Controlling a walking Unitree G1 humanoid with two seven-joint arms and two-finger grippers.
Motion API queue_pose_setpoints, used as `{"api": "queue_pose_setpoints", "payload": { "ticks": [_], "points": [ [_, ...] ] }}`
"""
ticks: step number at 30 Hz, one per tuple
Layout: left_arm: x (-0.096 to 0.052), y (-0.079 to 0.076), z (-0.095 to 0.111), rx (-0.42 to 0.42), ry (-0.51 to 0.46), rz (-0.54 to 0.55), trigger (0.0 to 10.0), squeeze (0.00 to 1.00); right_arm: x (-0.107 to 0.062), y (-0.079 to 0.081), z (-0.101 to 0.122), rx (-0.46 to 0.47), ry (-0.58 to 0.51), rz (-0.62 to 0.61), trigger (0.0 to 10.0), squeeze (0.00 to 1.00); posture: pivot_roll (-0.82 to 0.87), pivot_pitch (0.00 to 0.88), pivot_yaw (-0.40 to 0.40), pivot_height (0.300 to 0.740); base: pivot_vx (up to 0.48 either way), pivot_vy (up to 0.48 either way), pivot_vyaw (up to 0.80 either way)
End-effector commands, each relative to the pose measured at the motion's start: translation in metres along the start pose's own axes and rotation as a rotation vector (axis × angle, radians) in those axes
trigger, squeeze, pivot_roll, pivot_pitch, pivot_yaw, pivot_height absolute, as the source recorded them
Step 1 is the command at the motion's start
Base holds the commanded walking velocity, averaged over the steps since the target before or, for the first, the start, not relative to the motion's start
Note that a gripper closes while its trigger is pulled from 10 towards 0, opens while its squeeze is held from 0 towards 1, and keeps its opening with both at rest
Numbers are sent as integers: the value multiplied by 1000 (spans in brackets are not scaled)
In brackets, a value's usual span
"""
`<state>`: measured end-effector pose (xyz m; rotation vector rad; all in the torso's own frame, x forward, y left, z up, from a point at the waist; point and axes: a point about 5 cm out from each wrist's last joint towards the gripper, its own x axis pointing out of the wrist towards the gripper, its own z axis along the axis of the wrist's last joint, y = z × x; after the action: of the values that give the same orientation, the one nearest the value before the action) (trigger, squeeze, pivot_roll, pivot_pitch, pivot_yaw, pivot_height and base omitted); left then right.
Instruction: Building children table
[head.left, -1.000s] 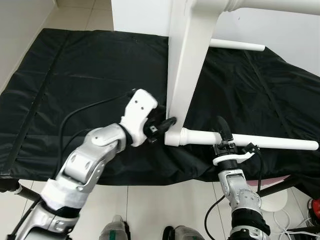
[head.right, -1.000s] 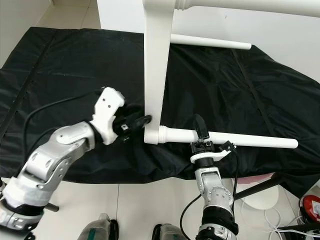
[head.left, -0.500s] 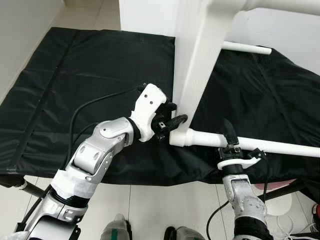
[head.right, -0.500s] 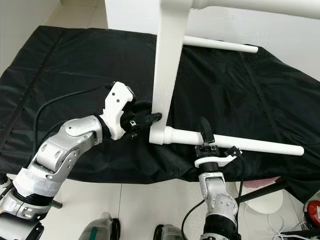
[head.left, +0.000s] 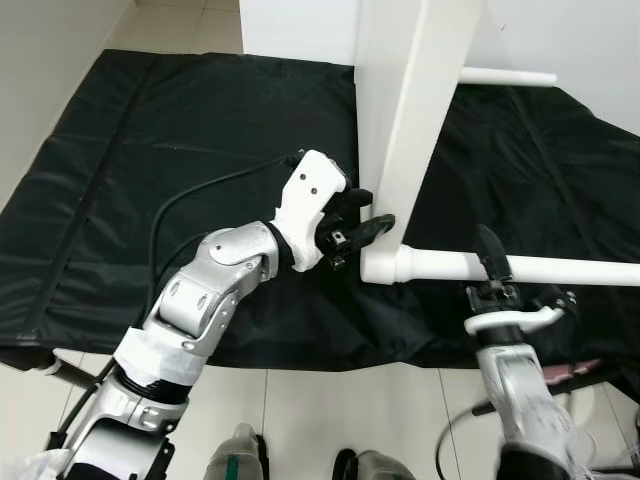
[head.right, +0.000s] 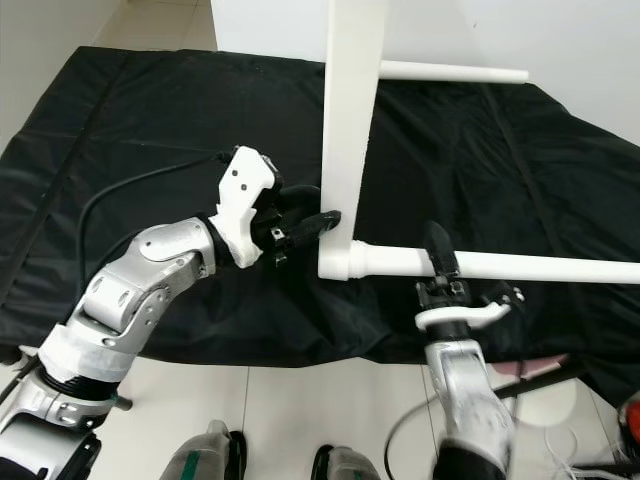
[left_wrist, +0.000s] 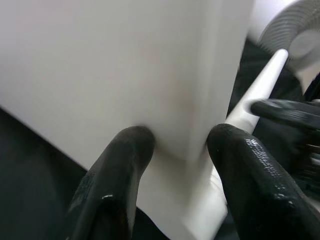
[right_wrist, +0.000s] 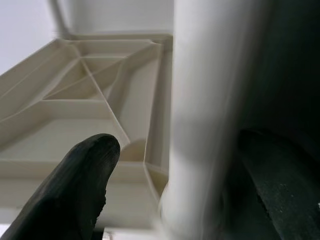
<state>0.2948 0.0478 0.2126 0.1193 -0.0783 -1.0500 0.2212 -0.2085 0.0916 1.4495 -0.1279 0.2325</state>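
Two contacts: we have both grippers on the white children's table (head.left: 405, 110), which stands tipped on its edge over the black mat (head.left: 130, 170).
Left gripper (head.left: 360, 232): open against the tabletop's lower corner, both fingers (left_wrist: 117, 165) on the same side.
Right gripper (head.left: 492, 268): fingers straddle the nearest leg (head.left: 540, 268); whether they are clamped, we cannot tell.
Leg: lies level, its collar seated at the corner we touch.
Technique: we judge the left should brace firmly while the right turns the leg along its own axis, not levering it sideways.
Risk: the tall panel could tip.
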Motion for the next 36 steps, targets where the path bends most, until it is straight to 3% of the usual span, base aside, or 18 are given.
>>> {"api": "queue_pose_setpoints", "payload": {
  "ticks": [1, 3, 7, 11, 12, 16, 23, 24, 27, 31, 33, 36],
  "points": [
    [4, -1, 3, 7, -7, 5, 10000, 0, -2, 7, -19, 86, 3, 39, 10000, 0, 49, 79, -36, 740, 0, 0, 0],
    [4, -1, 3, 7, -7, 5, 10000, 0, -2, 7, -19, 86, 3, 39, 10000, 0, 49, 79, -36, 740, 0, 0, 0],
    [6, 0, 5, 4, -21, -2, 10000, 0, -21, 17, -26, 77, 79, 42, 10000, 0, 42, 84, -28, 740, 0, 0, 0],
    [6, 1, 6, 3, -23, -3, 10000, 0, -28, 22, -26, 71, 97, 63, 10000, 0, 41, 84, -26, 740, 0, 0, 0],
    [6, 2, 6, 2, -23, -1, 10000, 0, -38, 35, -25, 42, 128, 132, 10000, 0, 37, 90, -20, 740, 0, 0, 0],
    [5, 2, 5, 2, -24, -2, 10000, 0, -41, 41, -24, -8, 145, 154, 10000, 0, 36, 90, -19, 740, 0, 0, 0],
    [-6, -10, -3, 0, -8, -53, 10000, 0, -22, 49, -22, -73, 125, 175, 10000, 0, 33, 87, -14, 740, 0, 0, 0],
    [-17, -19, -7, -3, 5, -90, 10000, 0, -12, 52, -21, -104, 124, 195, 10000, 0, 35, 86, -15, 740, 0, 0, 0],
    [-25, -22, -10, 2, 14, -99, 10000, 0, -6, 54, -19, -132, 119, 200, 10000, 0, 38, 87, -15, 740, 0, 0, 0],
    [-30, -23, -10, -6, 12, -92, 10000, 0, -3, 54, -17, -155, 114, 195, 10000, 0, 47, 84, -23, 740, 0, 0, 0],
    [-47, -16, -11, -9, 17, -31, 10000, 0, 7, 54, -9, -236, 95, 174, 10000, 0, 63, 78, -35, 740, 0, 0, 0],
    [-54, -9, -11, -5, 17, 24, 10000, 0, 12, 55, -5, -276, 87, 170, 10000, 0, 71, 73, -42, 740, 0, 0, 0]
  ]
}}
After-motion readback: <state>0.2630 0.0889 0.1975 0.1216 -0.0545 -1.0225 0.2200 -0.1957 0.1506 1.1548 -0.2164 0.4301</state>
